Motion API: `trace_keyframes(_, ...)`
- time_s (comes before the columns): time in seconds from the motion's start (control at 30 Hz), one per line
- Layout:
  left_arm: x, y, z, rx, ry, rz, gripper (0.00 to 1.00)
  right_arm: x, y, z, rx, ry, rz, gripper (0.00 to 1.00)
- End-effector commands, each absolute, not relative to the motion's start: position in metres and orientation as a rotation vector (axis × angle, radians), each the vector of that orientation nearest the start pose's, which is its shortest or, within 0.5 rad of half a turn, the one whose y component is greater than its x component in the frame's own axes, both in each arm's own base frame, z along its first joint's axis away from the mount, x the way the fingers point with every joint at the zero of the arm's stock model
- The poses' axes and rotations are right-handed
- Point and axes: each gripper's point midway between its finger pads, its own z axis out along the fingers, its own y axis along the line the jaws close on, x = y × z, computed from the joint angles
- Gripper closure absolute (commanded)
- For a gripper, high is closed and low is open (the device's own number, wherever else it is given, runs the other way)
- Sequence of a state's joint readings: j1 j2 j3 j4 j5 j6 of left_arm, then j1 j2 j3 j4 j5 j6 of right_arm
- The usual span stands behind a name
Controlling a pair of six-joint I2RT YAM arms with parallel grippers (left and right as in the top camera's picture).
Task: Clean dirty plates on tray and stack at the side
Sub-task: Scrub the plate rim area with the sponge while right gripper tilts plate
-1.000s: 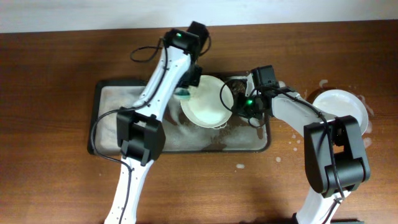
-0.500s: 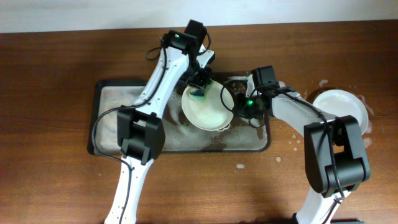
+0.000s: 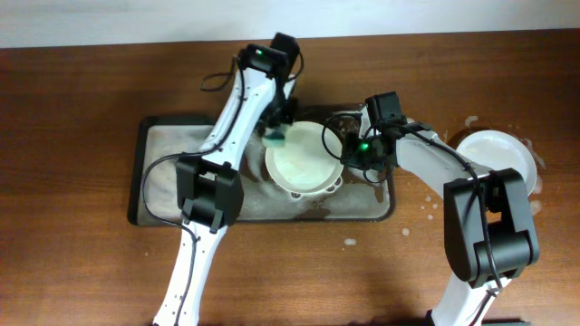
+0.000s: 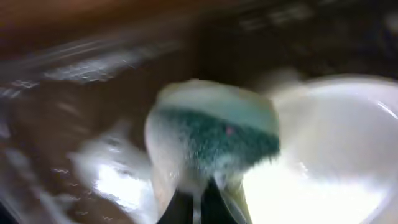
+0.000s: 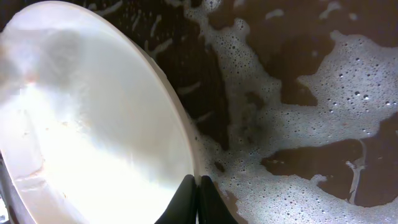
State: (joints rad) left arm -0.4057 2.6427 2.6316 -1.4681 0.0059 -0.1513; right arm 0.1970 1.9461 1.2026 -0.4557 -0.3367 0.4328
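A white plate stands tilted in the soapy black tray. My right gripper is shut on the plate's right rim; in the right wrist view the rim runs between the closed fingers of the gripper. My left gripper is shut on a green-and-white sponge at the plate's upper left edge. In the blurred left wrist view the sponge is held by the gripper beside the plate. A clean white plate lies on the table at the right.
The tray holds foam and brown dirty water. Water drops and foam spots lie on the wooden table between the tray and the side plate. Cables run from both arms over the tray's back edge.
My left gripper has moved the sponge from the plate's inside back to its upper left edge. The plate has tilted slightly. The right gripper has kept its hold.
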Motion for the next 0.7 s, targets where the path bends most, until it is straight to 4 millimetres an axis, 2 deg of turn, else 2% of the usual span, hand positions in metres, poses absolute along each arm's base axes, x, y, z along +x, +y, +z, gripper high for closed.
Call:
trace_keyframes(0.0,0.504,-0.171,0.069,0.271,2.908,0.242,1.00,0.406,0.126,0.013,0.261,2.828,0.530,0.96)
trace_keyframes(0.07,0.502,-0.169,0.083,0.269,2.896,0.250,1.00,0.406,0.126,0.013,0.261,2.828,0.530,0.96)
trace_keyframes(0.1,0.492,-0.173,0.095,0.284,2.915,0.208,1.00,0.406,0.126,0.013,0.261,2.827,0.530,0.96)
trace_keyframes(0.13,0.473,-0.189,0.103,0.312,2.977,0.060,1.00,0.406,0.126,0.013,0.260,2.827,0.530,0.96)
trace_keyframes(0.17,0.455,-0.205,0.102,0.330,3.046,-0.107,1.00,0.407,0.126,0.013,0.260,2.826,0.529,0.96)
trace_keyframes(0.2,0.440,-0.214,0.101,0.337,3.108,-0.209,1.00,0.407,0.126,0.013,0.260,2.826,0.529,0.96)
trace_keyframes(0.23,0.424,-0.211,0.096,0.247,3.200,-0.211,1.00,0.407,0.126,0.013,0.260,2.826,0.529,0.96)
trace_keyframes(0.3,0.412,-0.216,0.081,0.072,3.270,-0.173,0.99,0.406,0.126,0.013,0.260,2.827,0.529,0.96)
trace_keyframes(0.4,0.396,-0.239,0.056,0.181,3.285,-0.094,1.00,0.406,0.125,0.013,0.260,2.829,0.528,0.96)
trace_keyframes(0.47,0.398,-0.244,0.037,0.159,3.237,0.046,1.00,0.406,0.125,0.013,0.260,2.829,0.529,0.96)
trace_keyframes(0.5,0.400,-0.250,0.026,0.097,3.220,0.048,1.00,0.406,0.125,0.013,0.260,2.829,0.528,0.96)
trace_keyframes(0.53,0.396,-0.251,0.021,-0.041,3.231,0.067,0.99,0.406,0.125,0.013,0.260,2.829,0.528,0.96)
trace_keyframes(0.57,0.392,-0.250,0.018,-0.073,3.241,0.084,0.99,0.406,0.125,0.013,0.260,2.829,0.528,0.96)
trace_keyframes(0.63,0.392,-0.226,0.009,-0.061,3.210,0.292,0.99,0.406,0.125,0.013,0.261,2.829,0.523,0.96)
trace_keyframes(0.67,0.391,-0.226,0.007,-0.062,3.214,0.281,1.00,0.406,0.125,0.013,0.261,2.829,0.523,0.96)
